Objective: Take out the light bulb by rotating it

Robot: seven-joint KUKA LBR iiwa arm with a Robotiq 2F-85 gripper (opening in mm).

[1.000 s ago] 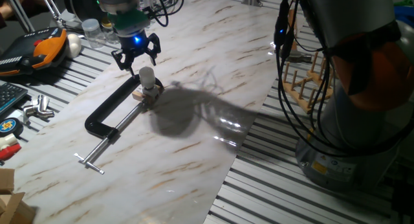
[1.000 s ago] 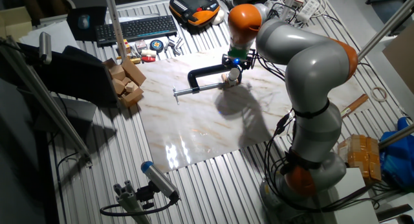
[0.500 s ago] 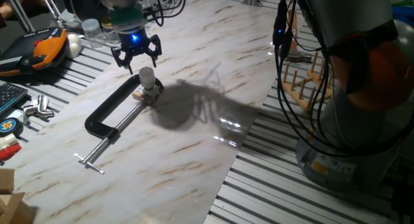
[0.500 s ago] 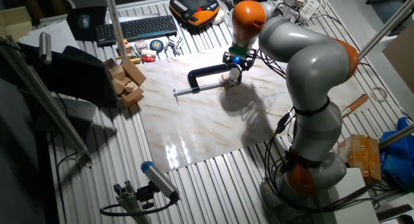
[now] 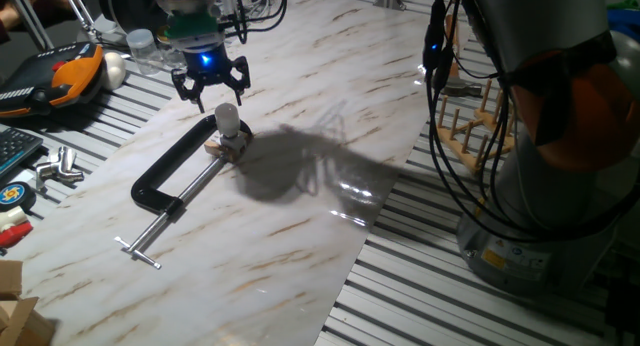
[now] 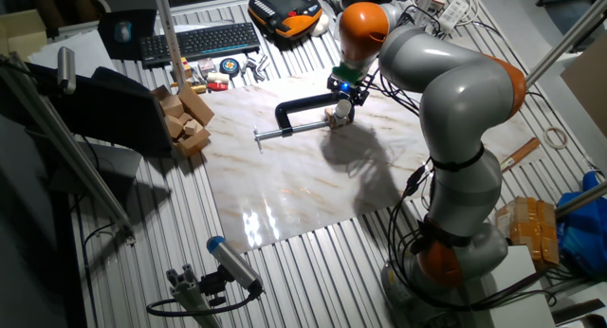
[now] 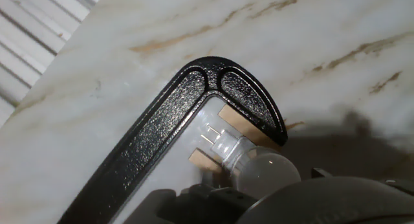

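The light bulb (image 5: 228, 116), a small frosted white globe, stands upright in a tan wooden block (image 5: 226, 146). The block is held in the jaw of a black C-clamp (image 5: 165, 181) on the marble board. My gripper (image 5: 210, 86) hangs just above and behind the bulb, fingers spread, open and empty, not touching it. In the other fixed view the gripper (image 6: 344, 87) is above the bulb (image 6: 341, 109) and the clamp (image 6: 299, 105). The hand view shows the bulb (image 7: 262, 171) close below, seated in the block (image 7: 236, 123) inside the clamp's curve (image 7: 194, 98).
An orange and black pendant (image 5: 60, 76) and a white egg-like thing (image 5: 115, 68) lie left of the board. Metal parts (image 5: 55, 168) lie at the left edge. A wooden peg rack (image 5: 475, 121) stands at the right. A keyboard (image 6: 199, 41) and wooden blocks (image 6: 185, 119) are left of the board.
My gripper has kept its height above the bulb and stayed open. The bulb, block and clamp have not moved.
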